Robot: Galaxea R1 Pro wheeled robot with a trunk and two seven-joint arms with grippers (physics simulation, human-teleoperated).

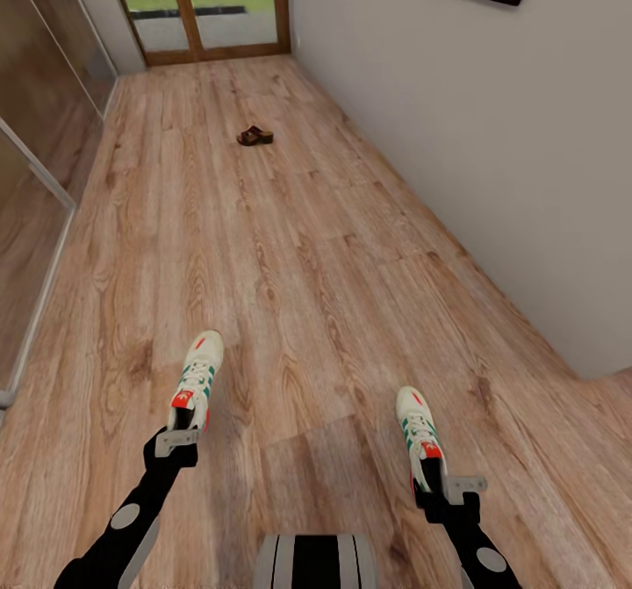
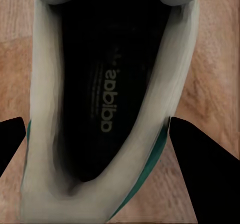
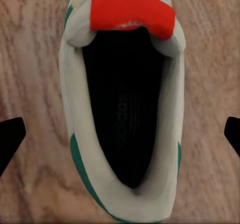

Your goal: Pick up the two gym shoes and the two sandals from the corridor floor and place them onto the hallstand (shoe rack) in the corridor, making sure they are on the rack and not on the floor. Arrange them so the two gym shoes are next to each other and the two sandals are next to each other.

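Gym shoes first: the left shoe [image 1: 197, 380] is held in the left end effector [image 1: 175, 442], and the right shoe [image 1: 420, 435] sits on the corridor floor at the right end effector [image 1: 449, 486] — each arm has its own. Both shoes run lengthwise away from the robot, toes toward the sandals [image 1: 254, 136] far up the hall. In the wrist views the left fingers are closed on the left shoe's heel and the right fingers straddle the other, spread open with nothing clamped yet, so my guess is a straight drop-and-close for the right.

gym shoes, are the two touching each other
Apart. The head view shows the left shoe and the right shoe well separated, with a broad strip of bare floor between them.
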